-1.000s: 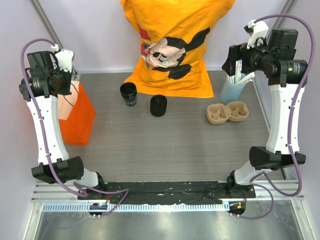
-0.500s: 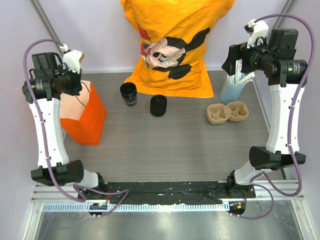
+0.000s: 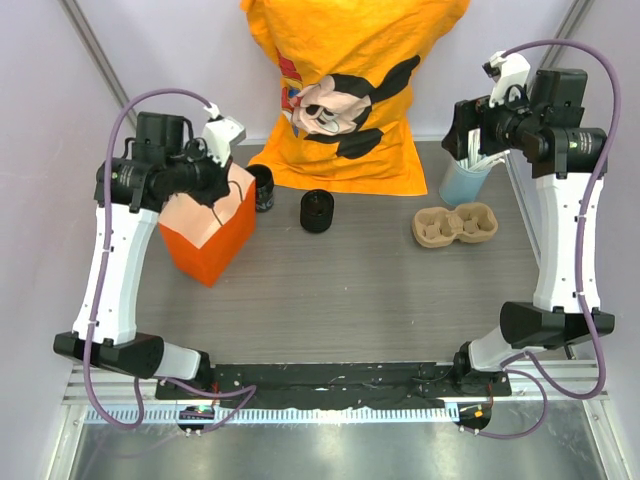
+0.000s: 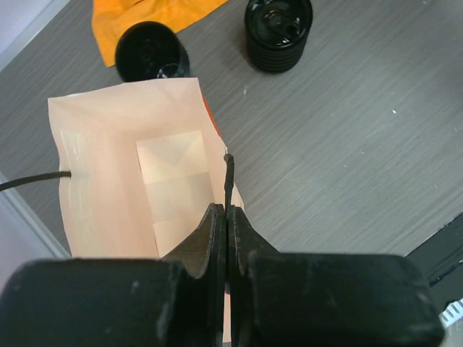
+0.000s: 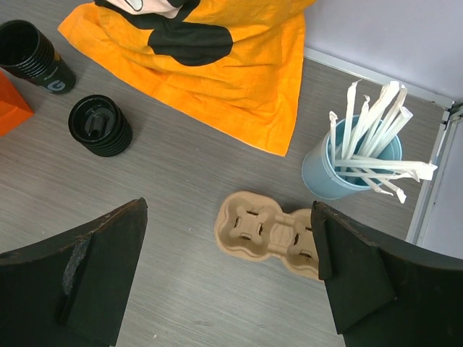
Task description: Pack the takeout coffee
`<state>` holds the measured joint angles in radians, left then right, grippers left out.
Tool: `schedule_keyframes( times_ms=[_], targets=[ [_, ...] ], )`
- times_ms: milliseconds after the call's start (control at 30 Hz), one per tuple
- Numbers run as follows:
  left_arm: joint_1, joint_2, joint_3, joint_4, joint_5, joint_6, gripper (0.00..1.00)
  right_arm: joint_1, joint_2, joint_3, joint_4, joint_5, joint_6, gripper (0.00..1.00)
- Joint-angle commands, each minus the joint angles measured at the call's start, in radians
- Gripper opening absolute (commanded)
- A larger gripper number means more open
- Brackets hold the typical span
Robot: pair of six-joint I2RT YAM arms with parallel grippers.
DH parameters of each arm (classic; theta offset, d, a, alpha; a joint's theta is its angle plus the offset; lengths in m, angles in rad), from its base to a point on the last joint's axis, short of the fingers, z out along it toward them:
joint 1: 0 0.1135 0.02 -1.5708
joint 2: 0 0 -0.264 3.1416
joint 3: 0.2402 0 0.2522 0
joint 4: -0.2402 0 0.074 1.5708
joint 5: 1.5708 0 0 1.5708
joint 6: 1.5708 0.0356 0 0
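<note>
Top view: left gripper (image 3: 222, 192) clamped on the dark cord handle of the orange paper bag (image 3: 205, 240), mouth up, bag looks tilted. The right gripper (image 3: 462, 122) is spread wide and holds nothing, at the far right. No finished takeout coffee shows in any view, no small lidded cup. There is only the printed black cup (image 3: 261, 188), open-topped, just past the bag's far corner, and the lid stack (image 3: 317, 211) near it on the right. Left wrist view: jaws pinched flat on the bag's dark cord handle, pale inside (image 4: 137, 188) open below, printed black cup (image 4: 148, 54) and lid stack (image 4: 278, 32) both ahead beyond the bag. Right wrist view: fingers (image 5: 79, 282) wide apart above the cardboard carrier (image 5: 271, 235), with cup (image 5: 32, 50) and lids (image 5: 100, 126) well off toward the bag. The left arm is nearer but busy, while the free right arm lowers on its own side.
</note>
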<state>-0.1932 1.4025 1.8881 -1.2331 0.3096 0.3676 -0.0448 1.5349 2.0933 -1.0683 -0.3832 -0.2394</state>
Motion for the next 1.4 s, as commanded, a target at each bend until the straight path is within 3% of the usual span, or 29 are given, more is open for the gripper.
schedule_keyframes(
  times_ms=[0, 433, 867, 1000, 1033, 1133, 1367],
  targets=[
    [-0.032, -0.046, 0.017, -0.022, -0.001, 0.002, 0.01, 0.003, -0.074, -0.019, 0.06, 0.012, -0.026, 1.0],
    [-0.135, -0.048, 0.1, -0.086, 0.14, 0.036, 0.01, 0.003, -0.11, -0.104, 0.094, 0.069, -0.064, 1.0],
    [-0.413, 0.022, 0.094, -0.019, 0.128, 0.001, 0.07, 0.003, -0.166, -0.418, 0.202, 0.268, -0.135, 1.0],
    [-0.454, 0.044, 0.117, -0.014, 0.132, 0.001, 0.25, 0.003, -0.156, -0.518, 0.225, 0.302, -0.091, 0.97],
    [-0.46, 0.047, 0.121, -0.017, 0.134, 0.002, 0.41, 0.005, -0.151, -0.532, 0.231, 0.306, -0.083, 0.96],
    [-0.474, 0.052, 0.141, -0.022, 0.135, 0.017, 0.61, 0.003, -0.139, -0.587, 0.266, 0.328, -0.067, 0.95],
    [-0.476, 0.056, 0.236, -0.014, 0.085, 0.034, 0.94, -0.001, -0.047, -0.644, 0.323, 0.374, -0.072, 0.91]
  ],
)
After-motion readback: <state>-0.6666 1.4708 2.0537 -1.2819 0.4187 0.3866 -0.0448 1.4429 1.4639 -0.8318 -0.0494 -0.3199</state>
